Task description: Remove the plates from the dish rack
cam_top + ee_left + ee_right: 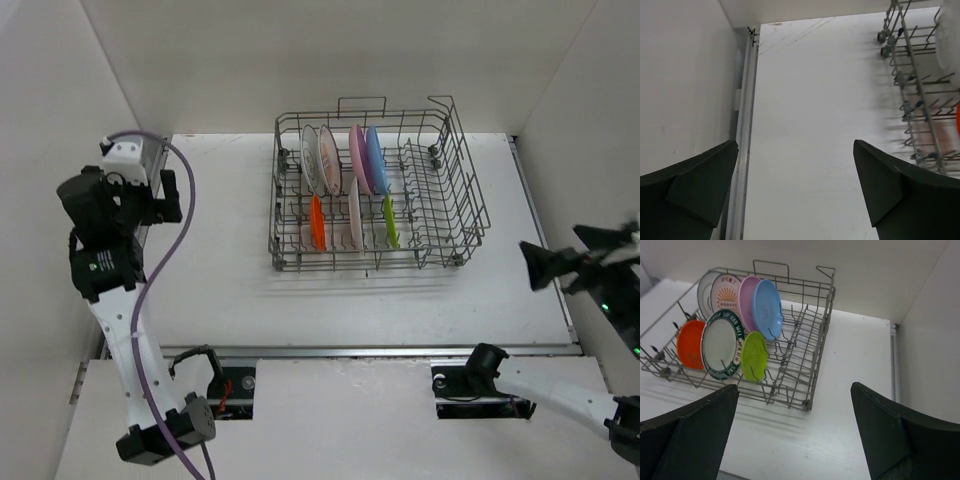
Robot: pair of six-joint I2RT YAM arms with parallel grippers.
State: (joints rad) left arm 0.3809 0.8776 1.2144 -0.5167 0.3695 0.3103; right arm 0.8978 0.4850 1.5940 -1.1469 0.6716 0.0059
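Note:
The grey wire dish rack (pixel 445 195) stands at the back centre of the table. Upright in it are two white patterned plates (pixel 320 158), a pink plate (pixel 357 158), a blue plate (pixel 375 160), an orange plate (pixel 317 222), a teal-rimmed plate (pixel 721 344) and a lime green plate (pixel 389 220). My left gripper (pixel 168 197) is open and empty, well to the left of the rack (pixel 912 100). My right gripper (pixel 565 255) is open and empty, to the right of the rack (pixel 827 305) and apart from it; its wrist view looks over the plates.
White walls close the table at the back and on both sides. A metal seam (pixel 742 150) runs along the left wall. A purple cable (pixel 165 260) hangs from the left arm. The table's front edge (pixel 370 350) lies just beyond the arm bases.

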